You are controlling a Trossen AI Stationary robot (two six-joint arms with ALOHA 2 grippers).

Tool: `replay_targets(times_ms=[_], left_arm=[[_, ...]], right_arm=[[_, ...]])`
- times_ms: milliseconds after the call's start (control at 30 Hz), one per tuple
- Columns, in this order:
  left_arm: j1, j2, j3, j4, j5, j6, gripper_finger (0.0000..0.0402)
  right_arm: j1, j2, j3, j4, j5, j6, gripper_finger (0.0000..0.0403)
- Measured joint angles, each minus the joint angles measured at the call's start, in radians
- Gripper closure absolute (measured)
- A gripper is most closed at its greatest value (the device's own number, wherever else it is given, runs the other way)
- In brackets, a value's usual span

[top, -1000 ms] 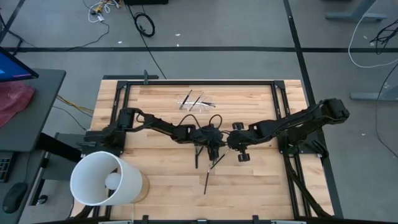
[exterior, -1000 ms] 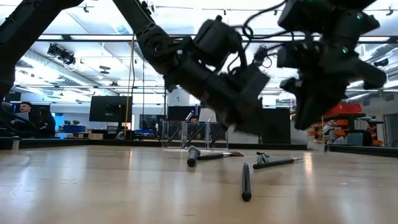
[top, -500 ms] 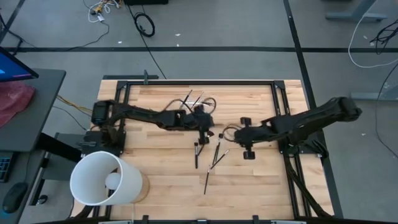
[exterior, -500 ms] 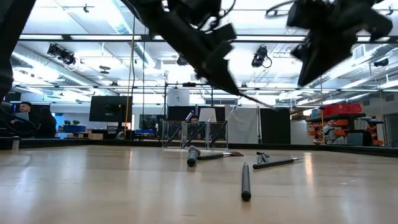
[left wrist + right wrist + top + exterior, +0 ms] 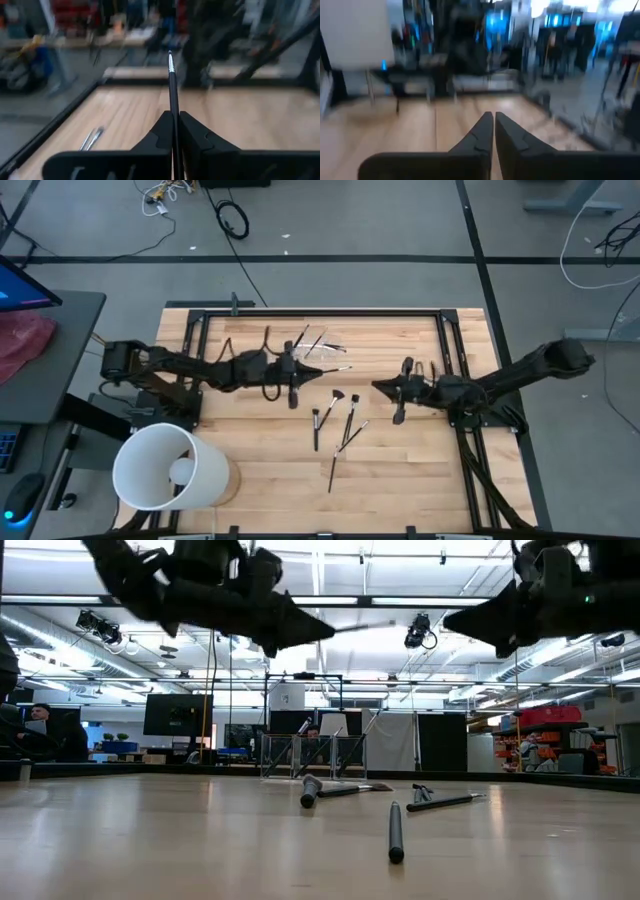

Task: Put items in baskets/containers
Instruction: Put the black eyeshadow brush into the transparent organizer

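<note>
Wooden tabletop (image 5: 250, 470) — loose brushes (image 5: 335, 430) lie mid-board | left gripper (image 5: 175, 131) raised, clamped on one brush (image 5: 171, 80) near clear holder (image 5: 318, 345) | right gripper (image 5: 493, 131) — fingers together, holding nothing, at right side

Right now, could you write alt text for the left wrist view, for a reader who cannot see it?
The left gripper is shut on a thin makeup brush, which points straight ahead over the wooden table. Two more brushes stand in a clear holder to one side.
</note>
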Motion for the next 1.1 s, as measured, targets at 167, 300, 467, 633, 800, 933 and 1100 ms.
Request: replay_targets(times_ms=[167, 300, 467, 633, 800, 933, 1100], left_arm=[[0.003, 0.032, -0.052, 0.158, 0.019, -0.002, 0.0386], [0.001, 0.035, -0.031, 0.176, 0.071, 0.0, 0.0385], [0.002, 0.035, -0.03, 0.179, 0.082, 0.003, 0.0389], [0.002, 0.035, -0.03, 0.185, 0.069, 0.027, 0.0388], [0.001, 0.035, -0.03, 0.186, 0.068, 0.028, 0.0388], [0.002, 0.035, -0.03, 0.18, 0.066, 0.034, 0.0388], [0.001, 0.036, -0.03, 0.178, 0.083, 0.035, 0.0388]], right_arm=[[-0.108, 0.152, -0.021, 0.266, -0.204, -0.016, 0.0364], [-0.175, 0.28, 0.073, 0.266, -0.285, 0.026, 0.0326], [-0.22, 0.435, 0.208, 0.287, -0.306, 0.01, 0.0261], [-0.24, 0.532, 0.298, 0.364, -0.438, -0.029, 0.0208], [-0.244, 0.551, 0.331, 0.378, -0.464, -0.055, 0.0189], [-0.249, 0.551, 0.331, 0.378, -0.464, -0.046, 0.0207], [-0.25, 0.551, 0.331, 0.386, -0.473, -0.043, 0.0268]])
